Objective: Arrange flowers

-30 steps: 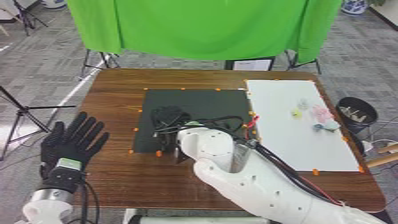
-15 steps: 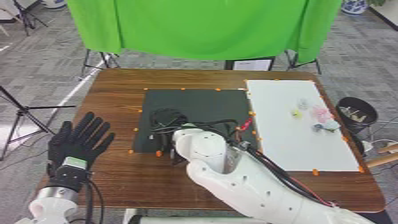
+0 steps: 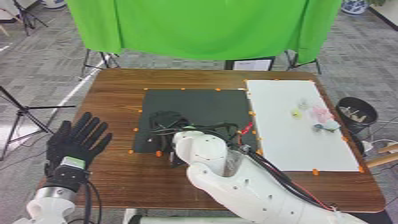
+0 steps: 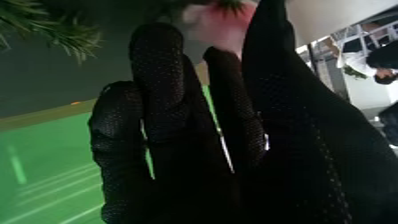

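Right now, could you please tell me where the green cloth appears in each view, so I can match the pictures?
Head view: the green cloth hangs across the top, beyond the far edge of the table.
Right wrist view: the green cloth is seen past the right hand, beyond the table's brown strip, with slivers between the fingers.
Shared landmark: the dark mat, on the near side of that strip.
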Available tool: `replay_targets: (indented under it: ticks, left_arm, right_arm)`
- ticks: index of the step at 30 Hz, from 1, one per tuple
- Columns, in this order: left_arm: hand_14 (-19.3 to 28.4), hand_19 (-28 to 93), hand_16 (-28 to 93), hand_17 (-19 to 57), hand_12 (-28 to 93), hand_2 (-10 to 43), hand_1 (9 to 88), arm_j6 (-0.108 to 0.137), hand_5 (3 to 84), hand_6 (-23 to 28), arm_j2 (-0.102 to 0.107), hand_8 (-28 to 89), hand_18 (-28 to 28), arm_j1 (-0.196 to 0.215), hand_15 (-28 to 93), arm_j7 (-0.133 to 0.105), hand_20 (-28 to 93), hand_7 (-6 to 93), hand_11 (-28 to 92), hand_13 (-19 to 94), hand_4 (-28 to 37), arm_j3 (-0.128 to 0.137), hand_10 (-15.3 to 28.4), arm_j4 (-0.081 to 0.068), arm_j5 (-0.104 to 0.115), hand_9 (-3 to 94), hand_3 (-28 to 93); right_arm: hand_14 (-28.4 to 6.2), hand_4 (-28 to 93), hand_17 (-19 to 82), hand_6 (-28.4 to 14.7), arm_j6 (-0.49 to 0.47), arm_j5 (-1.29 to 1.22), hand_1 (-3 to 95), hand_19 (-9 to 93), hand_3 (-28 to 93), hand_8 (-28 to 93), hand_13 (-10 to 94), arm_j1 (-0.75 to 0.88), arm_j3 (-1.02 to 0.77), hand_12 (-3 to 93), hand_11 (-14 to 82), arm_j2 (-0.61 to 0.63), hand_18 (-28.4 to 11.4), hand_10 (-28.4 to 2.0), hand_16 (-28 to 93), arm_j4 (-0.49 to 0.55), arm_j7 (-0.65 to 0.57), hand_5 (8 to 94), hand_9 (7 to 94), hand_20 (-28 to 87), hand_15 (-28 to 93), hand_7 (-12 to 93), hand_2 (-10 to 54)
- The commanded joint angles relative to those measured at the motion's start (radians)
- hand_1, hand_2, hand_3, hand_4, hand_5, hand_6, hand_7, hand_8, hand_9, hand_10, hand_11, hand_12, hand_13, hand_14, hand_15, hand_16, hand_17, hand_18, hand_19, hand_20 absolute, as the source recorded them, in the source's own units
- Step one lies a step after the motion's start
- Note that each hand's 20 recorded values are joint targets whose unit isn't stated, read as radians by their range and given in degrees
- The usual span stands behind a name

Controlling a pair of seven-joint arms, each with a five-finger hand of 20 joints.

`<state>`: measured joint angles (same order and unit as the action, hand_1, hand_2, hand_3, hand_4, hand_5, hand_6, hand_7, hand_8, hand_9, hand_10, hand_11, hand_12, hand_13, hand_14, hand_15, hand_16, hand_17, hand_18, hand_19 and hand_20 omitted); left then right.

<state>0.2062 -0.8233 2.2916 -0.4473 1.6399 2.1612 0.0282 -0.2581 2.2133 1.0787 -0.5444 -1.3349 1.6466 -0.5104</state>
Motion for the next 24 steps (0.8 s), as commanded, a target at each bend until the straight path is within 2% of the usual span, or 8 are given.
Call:
replay_targets:
  ticks: [1, 8, 13, 14, 15, 17, 22, 24]
  left_arm:
    - [14.9, 36, -6, -7.0, 12, 1.1, 35.4, -0.007, 42.8, 8.0, 0.005, -8, 14.6, 0.014, 37, -0.006, 11, 14.1, 22, 26, -25.5, 0.008, 14.3, -0.002, -0.012, 35.9, 71]
    - [15.0, 35, -6, -6.9, 11, 3.2, 33.7, -0.022, 42.8, 8.0, -0.013, -9, 14.5, 0.015, 37, -0.003, 11, 14.2, 22, 26, -25.6, 0.012, 14.3, -0.008, -0.003, 35.7, 71]
    - [15.1, 35, -6, -6.9, 11, 5.5, 32.0, -0.017, 43.0, 8.1, -0.016, -9, 14.5, 0.037, 37, -0.041, 11, 13.7, 22, 26, -27.3, 0.017, 14.5, 0.003, 0.004, 35.8, 72]
    - [15.1, 35, -6, -6.9, 11, 6.5, 31.1, -0.021, 43.1, 8.2, -0.002, -9, 14.5, 0.044, 37, -0.057, 11, 13.7, 22, 26, -27.5, 0.016, 14.6, 0.006, 0.013, 35.9, 72]
    - [15.1, 35, -6, -6.9, 11, 7.3, 30.5, -0.023, 43.1, 8.1, -0.016, -9, 14.5, 0.047, 37, -0.044, 11, 13.6, 22, 26, -27.7, 0.027, 14.7, 0.006, 0.003, 36.0, 72]
    - [15.2, 35, -6, -6.9, 11, 8.2, 29.7, -0.025, 43.1, 8.2, -0.016, -9, 14.5, 0.053, 37, -0.05, 11, 13.5, 21, 26, -28.0, 0.034, 14.7, 0.008, -0.006, 36.0, 72]
    - [15.3, 35, -6, -7.0, 11, 8.9, 29.2, -0.024, 43.2, 8.2, -0.01, -9, 14.6, 0.067, 36, -0.07, 11, 13.3, 21, 26, -28.2, 0.037, 14.7, 0.013, 0.014, 36.1, 72]
    - [15.3, 35, -6, -7.0, 11, 9.1, 29.1, -0.023, 43.2, 8.2, -0.009, -8, 14.6, 0.073, 36, -0.073, 11, 13.2, 21, 26, -28.2, 0.041, 14.7, 0.015, 0.008, 36.1, 72]
  right_arm:
    - [-10.4, -28, 41, -4.8, 0.036, -0.024, 43.8, 88, 81, -13, 67, -0.007, -0.019, 15.3, 12.7, 0.007, -21.3, -17.4, 28, 0.032, -0.024, 52.3, 51.7, 33, 56, 19, -9.5]
    - [-11.2, -28, 40, -5.3, 0.042, -0.058, 41.4, 88, 81, -12, 66, 0.059, -0.127, 15.1, 12.0, 0.065, -22.0, -18.0, 24, 0.136, -0.025, 48.9, 50.0, 33, 58, 18, -9.5]
    - [-12.7, -28, 38, -6.6, 0.032, -0.001, 35.6, 86, 79, -11, 64, 0.174, -0.304, 14.9, 9.4, 0.173, -22.9, -18.9, 23, 0.259, -0.015, 44.9, 45.4, 32, 60, 14, -9.5]
    - [-13.2, -28, 37, -6.9, 0.018, -0.003, 34.1, 84, 78, -10, 62, 0.195, -0.341, 14.8, 8.4, 0.198, -23.2, -19.5, 23, 0.277, -0.024, 43.9, 43.8, 31, 60, 12, -9.5]
    - [-13.6, -28, 36, -7.1, 0.01, -0.02, 33.4, 84, 77, -10, 61, 0.213, -0.373, 14.8, 8.0, 0.227, -23.4, -19.6, 23, 0.296, -0.042, 43.5, 43.2, 31, 60, 12, -9.5]
    - [-14.1, -28, 35, -7.2, -0.009, -0.045, 33.0, 83, 76, -10, 60, 0.255, -0.443, 15.0, 7.7, 0.284, -23.7, -19.8, 23, 0.324, -0.064, 43.3, 42.6, 31, 60, 11, -9.5]
    - [-14.6, -28, 33, -7.3, -0.057, -0.022, 31.8, 81, 75, -9, 57, 0.387, -0.617, 15.3, 7.1, 0.422, -23.8, -19.9, 22, 0.349, -0.095, 40.0, 40.1, 31, 60, 10, -9.5]
    - [-15.0, -28, 32, -7.4, -0.08, -0.045, 31.6, 80, 76, -9, 56, 0.447, -0.701, 15.4, 7.0, 0.461, -23.9, -19.8, 22, 0.361, -0.11, 39.1, 39.4, 31, 60, 9, -9.5]
